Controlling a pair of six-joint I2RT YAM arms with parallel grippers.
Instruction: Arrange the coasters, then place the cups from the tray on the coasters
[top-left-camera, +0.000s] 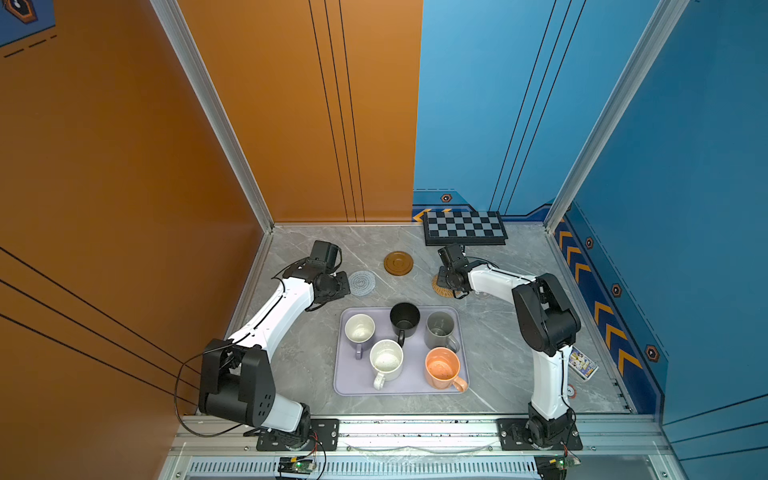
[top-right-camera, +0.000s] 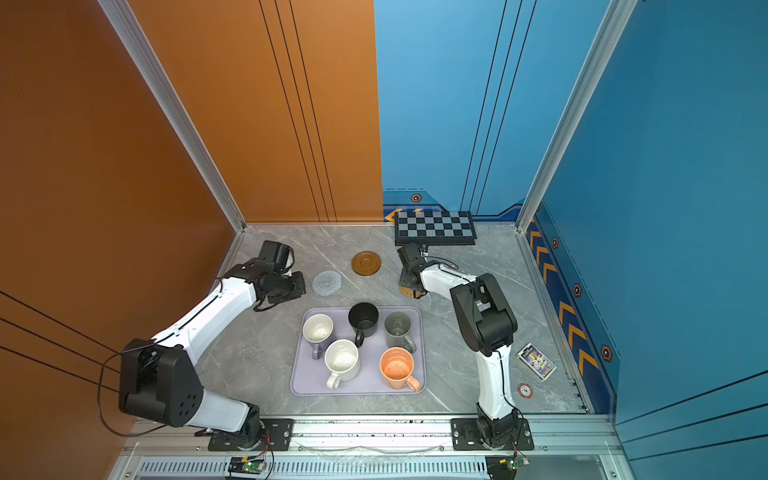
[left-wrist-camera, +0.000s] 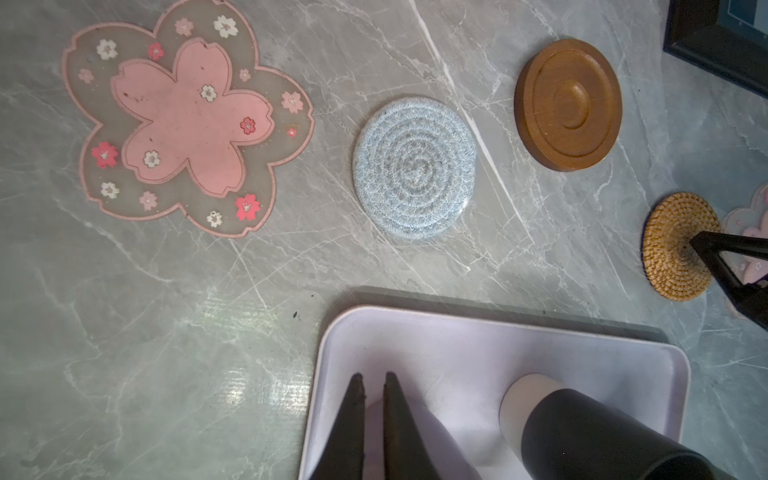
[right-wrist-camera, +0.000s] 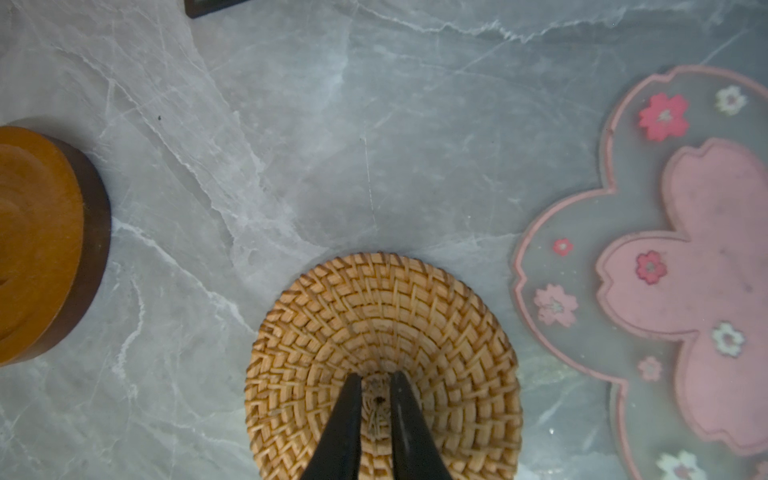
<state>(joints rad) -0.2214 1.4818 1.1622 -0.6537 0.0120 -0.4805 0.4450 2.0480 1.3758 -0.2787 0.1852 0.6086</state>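
Note:
Five cups stand on the lavender tray (top-left-camera: 353, 384): lavender (top-left-camera: 360, 328), black (top-left-camera: 404, 319), grey (top-left-camera: 440, 330), white speckled (top-left-camera: 386, 360) and orange (top-left-camera: 443, 368). Behind the tray the coasters lie in a row: pink flower (left-wrist-camera: 187, 120), grey-white spiral (top-left-camera: 362, 282), wooden disc (top-left-camera: 398, 263), rattan (right-wrist-camera: 382, 316) and a second pink flower (right-wrist-camera: 685, 270). My right gripper (right-wrist-camera: 376, 376) has its tips down on the rattan coaster's middle, jaws nearly together. Raised over the tray's far left corner, my left gripper (left-wrist-camera: 372, 376) is slightly open and holds nothing.
A black-and-grey chequered board (top-left-camera: 464, 227) lies at the back right, just behind the right wrist. A small card box (top-left-camera: 583, 363) and a round chip (top-left-camera: 570, 390) lie near the right wall. Walls close in on three sides.

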